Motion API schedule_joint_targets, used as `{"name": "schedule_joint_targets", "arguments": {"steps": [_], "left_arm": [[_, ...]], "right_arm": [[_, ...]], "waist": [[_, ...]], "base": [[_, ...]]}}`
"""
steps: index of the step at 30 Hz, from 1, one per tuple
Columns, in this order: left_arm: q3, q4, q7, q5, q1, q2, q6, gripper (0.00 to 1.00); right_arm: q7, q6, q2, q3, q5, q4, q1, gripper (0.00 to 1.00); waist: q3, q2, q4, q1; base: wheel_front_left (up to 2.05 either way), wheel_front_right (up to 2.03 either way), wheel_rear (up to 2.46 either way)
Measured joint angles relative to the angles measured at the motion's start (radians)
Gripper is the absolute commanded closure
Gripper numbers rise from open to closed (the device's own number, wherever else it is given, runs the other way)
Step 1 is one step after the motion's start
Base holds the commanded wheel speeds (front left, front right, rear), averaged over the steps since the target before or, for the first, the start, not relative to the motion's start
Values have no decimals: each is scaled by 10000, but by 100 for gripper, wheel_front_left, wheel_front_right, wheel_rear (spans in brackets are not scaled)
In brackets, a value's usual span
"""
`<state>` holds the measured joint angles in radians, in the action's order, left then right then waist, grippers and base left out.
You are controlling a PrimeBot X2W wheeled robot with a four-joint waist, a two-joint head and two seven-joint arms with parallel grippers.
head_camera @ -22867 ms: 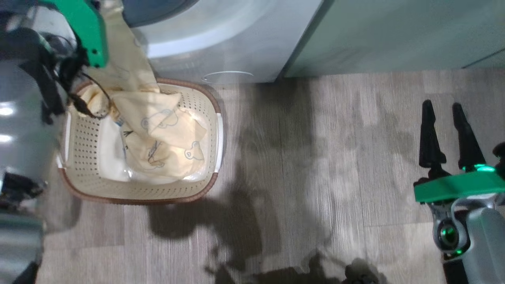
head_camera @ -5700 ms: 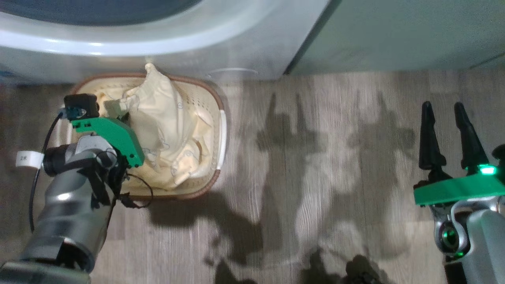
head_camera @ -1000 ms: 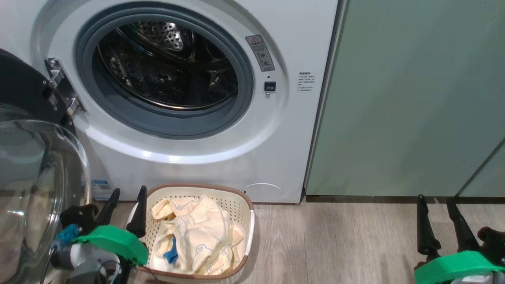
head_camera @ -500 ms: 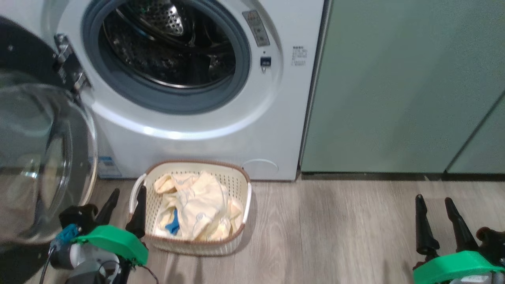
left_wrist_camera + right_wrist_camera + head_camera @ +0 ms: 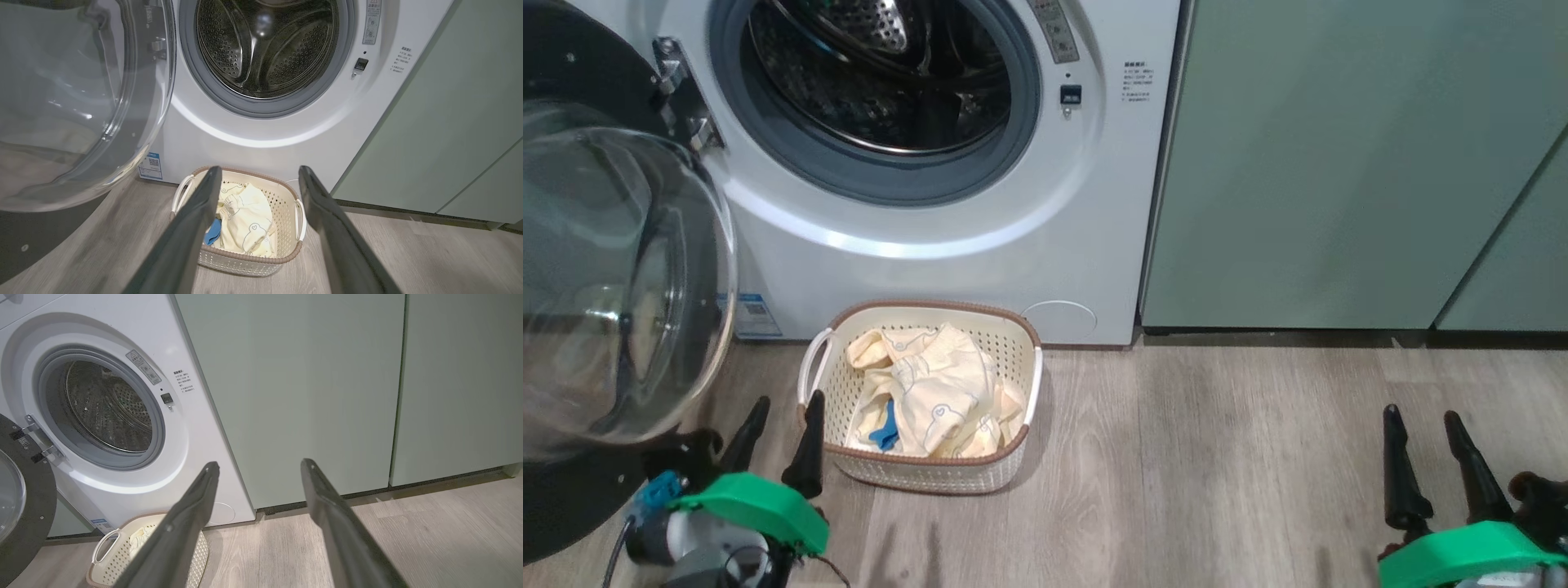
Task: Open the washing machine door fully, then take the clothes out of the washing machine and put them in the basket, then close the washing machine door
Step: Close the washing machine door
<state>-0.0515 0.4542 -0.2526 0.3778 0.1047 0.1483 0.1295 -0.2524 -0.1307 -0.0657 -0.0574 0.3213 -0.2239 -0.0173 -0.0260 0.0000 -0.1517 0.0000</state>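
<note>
The white washing machine [image 5: 947, 269] stands with its steel drum [image 5: 882, 73] bare of cloth. Its door [image 5: 613, 278], black-rimmed with a bulging glass bowl, hangs swung wide at the left [image 5: 73, 98] [image 5: 16, 498]. The cream basket [image 5: 1013, 359] sits on the floor before the washer, holding the pale yellow clothes [image 5: 939, 392] and a small blue piece [image 5: 882, 431]. My left gripper [image 5: 786, 404] is open and empty, just left of the basket. My right gripper [image 5: 1421, 416] is open and empty at the lower right, far from the basket.
Flat sage-green cabinet fronts [image 5: 1339, 163] run to the right of the washer. Grey wood-look floor [image 5: 1217, 474] lies between the basket and my right gripper. The door's glass bowl [image 5: 61, 122] reaches out close above my left arm.
The head camera rose from looking down at the basket, where my left gripper was, to the washer front. Over the last second the view shifted a little; both grippers keep their places.
</note>
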Motion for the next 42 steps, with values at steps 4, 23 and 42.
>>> {"name": "schedule_joint_targets", "arguments": {"steps": [4, 23, 42], "left_arm": [[-8, -56, 0, 21, -1, 0, 0, 0], [-217, -174, 0, 4, 3, -92, 0, 0], [-888, -198, 0, -88, 18, -251, 0, 0]], "right_arm": [[2, 0, 0, 4, 2, -13, -1, 0], [2, 0, 33, 46, 2, 15, -2, 0], [2, 0, 71, -35, 4, 21, 5, 0]], "waist": [[-4, 0, 43, 0], [-14, 0, 980, 0], [24, 0, 3318, 0]], "base": [[0, 0, 0], [0, 0, 0], [0, 0, 0]]}}
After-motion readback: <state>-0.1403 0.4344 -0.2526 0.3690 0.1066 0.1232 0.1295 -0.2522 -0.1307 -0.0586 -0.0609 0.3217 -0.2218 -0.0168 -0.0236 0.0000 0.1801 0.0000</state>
